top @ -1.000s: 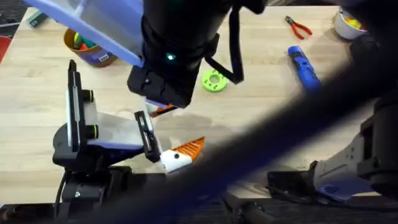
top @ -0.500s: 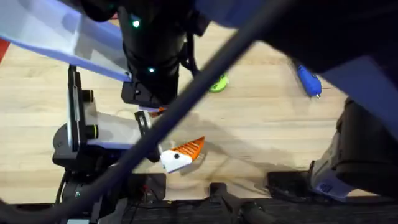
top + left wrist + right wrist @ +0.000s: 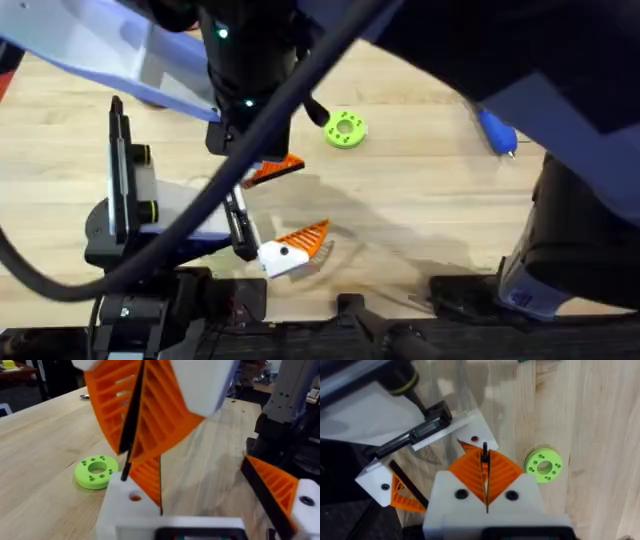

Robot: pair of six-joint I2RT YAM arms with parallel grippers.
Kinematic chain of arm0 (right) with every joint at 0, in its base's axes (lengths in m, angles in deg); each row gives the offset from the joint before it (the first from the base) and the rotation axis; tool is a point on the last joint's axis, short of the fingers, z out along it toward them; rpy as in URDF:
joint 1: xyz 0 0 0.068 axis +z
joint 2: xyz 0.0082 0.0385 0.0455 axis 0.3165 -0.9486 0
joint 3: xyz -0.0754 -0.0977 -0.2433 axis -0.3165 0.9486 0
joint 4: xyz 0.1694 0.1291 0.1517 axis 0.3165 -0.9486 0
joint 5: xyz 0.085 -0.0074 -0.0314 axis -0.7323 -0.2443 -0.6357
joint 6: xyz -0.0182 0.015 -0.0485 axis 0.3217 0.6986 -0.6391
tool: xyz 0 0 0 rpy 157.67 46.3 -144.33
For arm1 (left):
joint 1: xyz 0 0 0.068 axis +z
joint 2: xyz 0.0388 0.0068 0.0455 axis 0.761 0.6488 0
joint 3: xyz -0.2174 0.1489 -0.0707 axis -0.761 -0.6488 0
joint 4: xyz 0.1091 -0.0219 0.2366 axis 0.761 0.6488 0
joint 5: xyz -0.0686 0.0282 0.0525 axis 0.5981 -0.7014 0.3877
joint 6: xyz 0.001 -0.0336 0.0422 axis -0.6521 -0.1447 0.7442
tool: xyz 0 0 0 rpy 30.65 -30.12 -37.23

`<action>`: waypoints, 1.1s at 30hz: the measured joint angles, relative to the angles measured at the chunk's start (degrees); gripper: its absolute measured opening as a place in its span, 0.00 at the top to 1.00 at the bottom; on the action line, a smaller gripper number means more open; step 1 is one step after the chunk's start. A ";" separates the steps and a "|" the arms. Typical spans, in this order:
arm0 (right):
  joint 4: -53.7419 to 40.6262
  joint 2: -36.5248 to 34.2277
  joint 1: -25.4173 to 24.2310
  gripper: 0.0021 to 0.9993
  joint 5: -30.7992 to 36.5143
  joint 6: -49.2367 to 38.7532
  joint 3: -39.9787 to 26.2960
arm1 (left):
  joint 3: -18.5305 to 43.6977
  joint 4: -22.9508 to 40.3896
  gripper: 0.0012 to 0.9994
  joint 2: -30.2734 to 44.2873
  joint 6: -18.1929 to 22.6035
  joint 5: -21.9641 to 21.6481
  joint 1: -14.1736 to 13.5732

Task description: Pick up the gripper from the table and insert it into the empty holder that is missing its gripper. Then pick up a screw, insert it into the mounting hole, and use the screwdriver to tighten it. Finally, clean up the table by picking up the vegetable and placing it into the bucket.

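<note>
Pressed shut on a black screw, jaws of the right gripper; small orange ribbed wedge with a black face, lower end meeting the holder, a white block with one mounting hole. Spread wide and holding nothing, jaws of the left gripper. Farther out on the table: one blue screwdriver, one lime-green disc.

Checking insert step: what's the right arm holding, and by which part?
A black screw, pinched by its upper part between the right fingers; its lower end points toward the holder.
</note>
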 joint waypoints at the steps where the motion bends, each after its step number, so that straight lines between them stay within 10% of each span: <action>1: -0.15 0.00 0.06 1.00 0.00 -0.01 0.00 | 0.00 0.00 0.01 0.00 0.00 0.00 0.00; 33: -0.76 -1.81 1.17 1.00 -0.02 0.03 0.00 | 0.00 0.00 0.01 0.00 0.00 0.00 0.00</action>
